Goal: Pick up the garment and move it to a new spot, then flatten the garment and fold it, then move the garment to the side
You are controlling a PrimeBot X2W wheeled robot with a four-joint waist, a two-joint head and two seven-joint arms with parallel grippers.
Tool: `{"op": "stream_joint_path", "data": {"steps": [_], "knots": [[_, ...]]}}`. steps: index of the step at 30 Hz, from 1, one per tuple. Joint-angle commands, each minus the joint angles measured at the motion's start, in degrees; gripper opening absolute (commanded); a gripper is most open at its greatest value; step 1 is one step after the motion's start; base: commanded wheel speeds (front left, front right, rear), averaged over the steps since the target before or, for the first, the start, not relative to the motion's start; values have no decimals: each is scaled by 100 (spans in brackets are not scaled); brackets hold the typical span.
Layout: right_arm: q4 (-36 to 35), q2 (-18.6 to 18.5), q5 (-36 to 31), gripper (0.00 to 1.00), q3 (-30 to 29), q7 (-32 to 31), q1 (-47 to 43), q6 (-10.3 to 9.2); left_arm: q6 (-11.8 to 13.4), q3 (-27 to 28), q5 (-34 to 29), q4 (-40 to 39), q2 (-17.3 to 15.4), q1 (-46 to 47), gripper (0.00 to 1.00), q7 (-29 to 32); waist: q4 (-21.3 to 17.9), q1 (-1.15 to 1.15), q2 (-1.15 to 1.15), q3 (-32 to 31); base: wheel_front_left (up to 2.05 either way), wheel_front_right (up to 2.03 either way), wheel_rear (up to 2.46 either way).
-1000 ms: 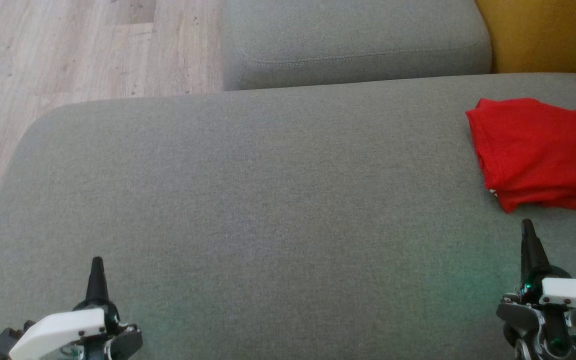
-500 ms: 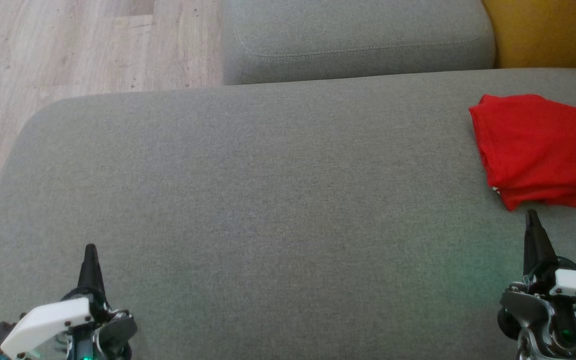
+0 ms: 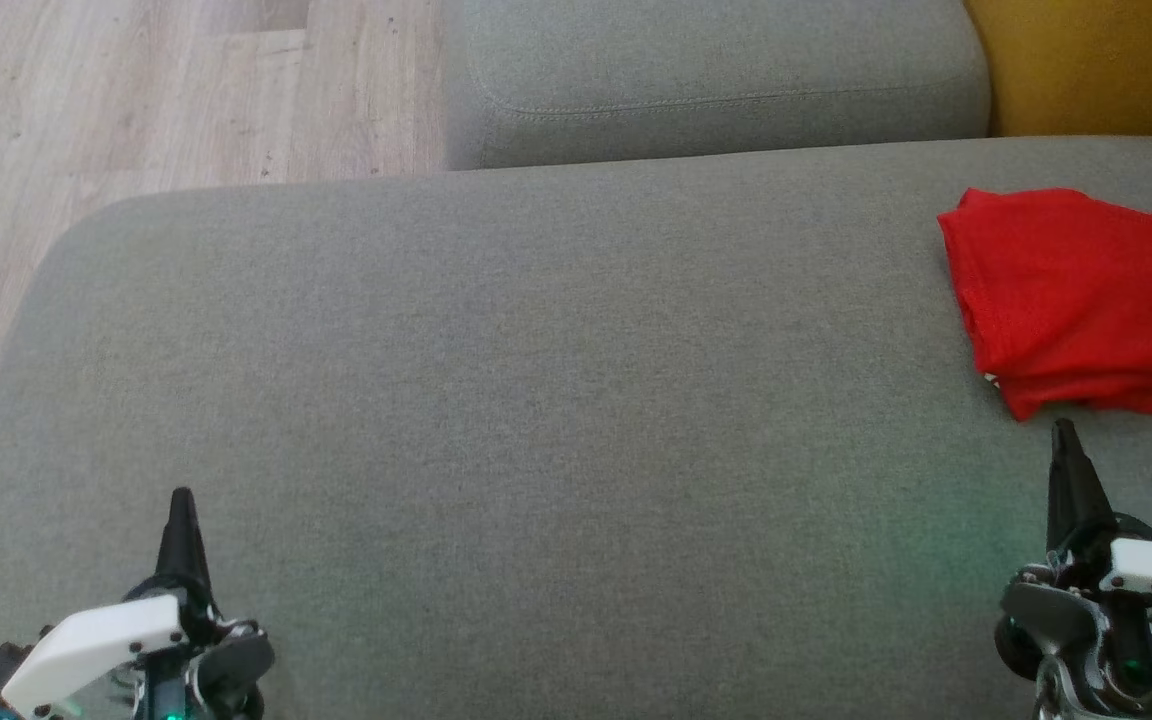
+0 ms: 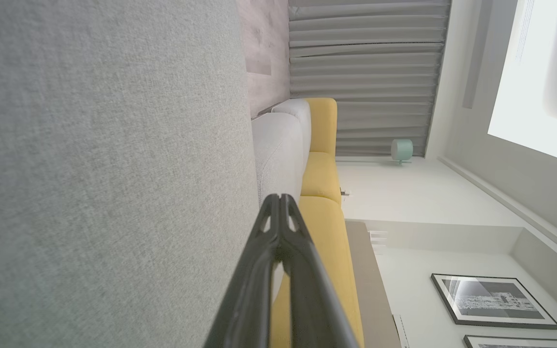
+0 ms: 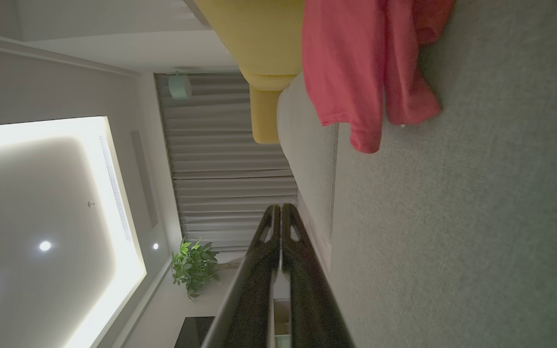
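Since a second ago the whole head view has slid slightly, so that's the camera settling, not the scene; over the last half second nothing has moved at all. Garment [image 3: 1086,300] is in the same place on the cushion [image 3: 536,400]: red, folded into a stacked rectangle, at the far right side, partly cut by the frame edge. The right wrist view shows it [image 5: 356,63] lying on the grey fabric with one corner of a lower layer sticking out a bit.

My read: fold and move-aside are done, and the arms are parked.

Left gripper [image 3: 181,510] is low left over bare cushion, well apart from the garment. Its fingers are pressed together in its wrist view [image 4: 280,203], holding nothing.

Right gripper [image 3: 1064,445] sits just short of the garment's near edge, not touching. Its fingers are together too [image 5: 278,212], nothing between them.

Only nit is that loose corner. The fold looks stable otherwise.
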State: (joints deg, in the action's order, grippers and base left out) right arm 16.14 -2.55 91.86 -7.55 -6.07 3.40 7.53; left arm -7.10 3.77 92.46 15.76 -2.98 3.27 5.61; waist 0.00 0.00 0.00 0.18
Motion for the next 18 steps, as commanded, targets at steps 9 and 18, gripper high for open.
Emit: {"op": "stream_joint_path", "data": {"steps": [9,18], "knots": [[-213,-46,41,0,117,-31,277,-4,-38,224,13,-172,-29,288,0,47,0,0,0,0,0,0,0],[-213,-44,39,0,114,-33,278,-4,-38,231,7,-172,-24,288,0,53,0,0,0,0,0,0,0]]}}
